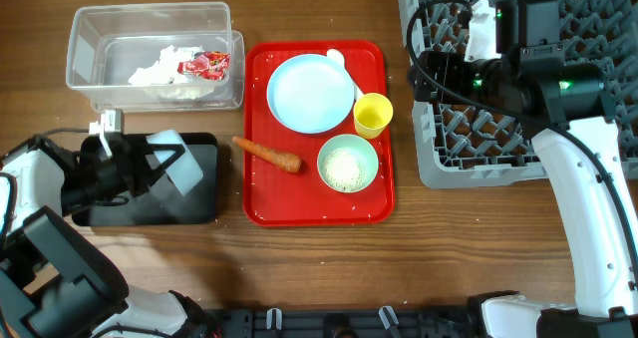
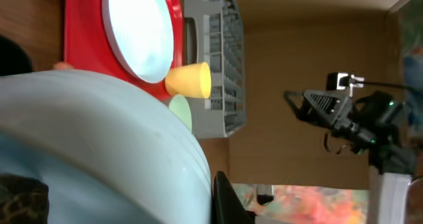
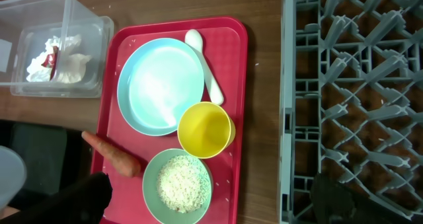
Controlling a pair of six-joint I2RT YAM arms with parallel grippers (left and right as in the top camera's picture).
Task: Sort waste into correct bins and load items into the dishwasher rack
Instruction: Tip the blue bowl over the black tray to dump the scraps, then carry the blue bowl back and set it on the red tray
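Pinching the blue bowl (image 1: 179,169) in our left gripper (image 1: 158,165), tilted over the black tray (image 1: 199,204), our right gripper (image 1: 421,76) spread above the rack (image 1: 598,9).

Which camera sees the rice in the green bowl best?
The right wrist view: the rice lies close and clear in the green bowl. Overhead shows it smaller. The left wrist view shows only the bowl's edge, no rice.

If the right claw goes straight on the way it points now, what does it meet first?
Probably the yellow cup on the red tray: it lies nearly midway between the right claw's open fingers in the wrist view. The plate sits beyond. Depth is unclear.
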